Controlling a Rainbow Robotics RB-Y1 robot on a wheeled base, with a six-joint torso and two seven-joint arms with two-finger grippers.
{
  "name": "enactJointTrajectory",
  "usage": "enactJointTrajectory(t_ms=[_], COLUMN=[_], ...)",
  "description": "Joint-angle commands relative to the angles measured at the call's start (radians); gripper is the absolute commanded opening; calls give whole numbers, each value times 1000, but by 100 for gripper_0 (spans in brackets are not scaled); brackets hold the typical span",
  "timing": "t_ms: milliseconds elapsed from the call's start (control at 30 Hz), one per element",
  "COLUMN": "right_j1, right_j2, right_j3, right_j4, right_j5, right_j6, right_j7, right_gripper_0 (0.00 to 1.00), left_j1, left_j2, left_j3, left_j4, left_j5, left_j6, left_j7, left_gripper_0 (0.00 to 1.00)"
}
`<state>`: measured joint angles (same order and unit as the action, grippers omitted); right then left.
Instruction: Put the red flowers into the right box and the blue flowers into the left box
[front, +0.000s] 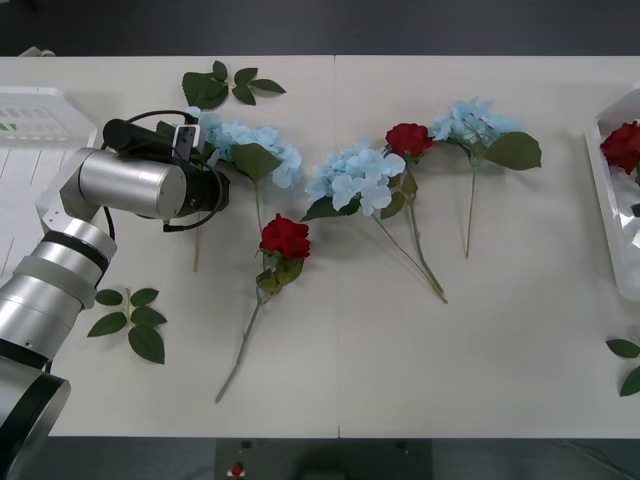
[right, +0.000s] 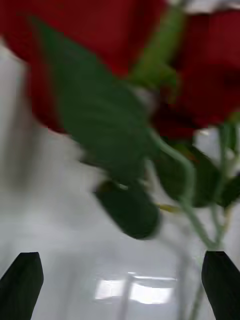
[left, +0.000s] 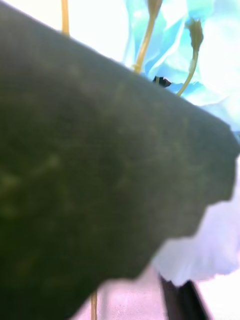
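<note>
Blue flower (front: 245, 150) lies upper left of front view, head up-frame, stem running straight down-frame. Left gripper (front: 200, 150) hovers on its head, nearer arm; jaw state cannot be told. Right gripper (right: 120, 285) spread open over red flowers (right: 100, 55) in right box (front: 610, 215).

The left arm (front: 130, 185) is smooth brushed metal with black joints. The right box (front: 612, 215) is glossy white plastic. The blue flowers (front: 245, 145) look like soft cloth. The bench (front: 340, 370) is matt.
</note>
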<state>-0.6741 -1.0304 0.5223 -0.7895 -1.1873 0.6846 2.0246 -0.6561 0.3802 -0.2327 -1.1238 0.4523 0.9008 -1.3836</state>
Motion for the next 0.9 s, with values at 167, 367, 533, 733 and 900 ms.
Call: enactJointTrajectory(t_ms=[167, 367, 533, 733, 900], right_j1=[-36, -121, -208, -289, -315], right_j2=[-28, 21, 138, 293, 378], right_j3=[-35, 4, 4, 2, -2], right_j4=[-274, -295, -217, -77, -4], right_j5=[-222, -379, -258, -54, 69], right_j6=[219, 277, 303, 339, 331], right_j7=[-144, -310, -498, -592, -600], right_gripper_0=[92, 92, 92, 92, 93], left_j1=[-30, -30, -30, -28, -27], left_j2=[3, 19, 88, 233, 359], left_j3=[10, 13, 82, 153, 211], left_j4=[7, -25, -205, -370, -416], left_j5=[-7, 12, 55, 149, 192], left_j6=[-7, 10, 182, 285, 285], left_j7=[-35, -32, -35, -40, -55], left_gripper_0=[0, 0, 0, 0, 0])
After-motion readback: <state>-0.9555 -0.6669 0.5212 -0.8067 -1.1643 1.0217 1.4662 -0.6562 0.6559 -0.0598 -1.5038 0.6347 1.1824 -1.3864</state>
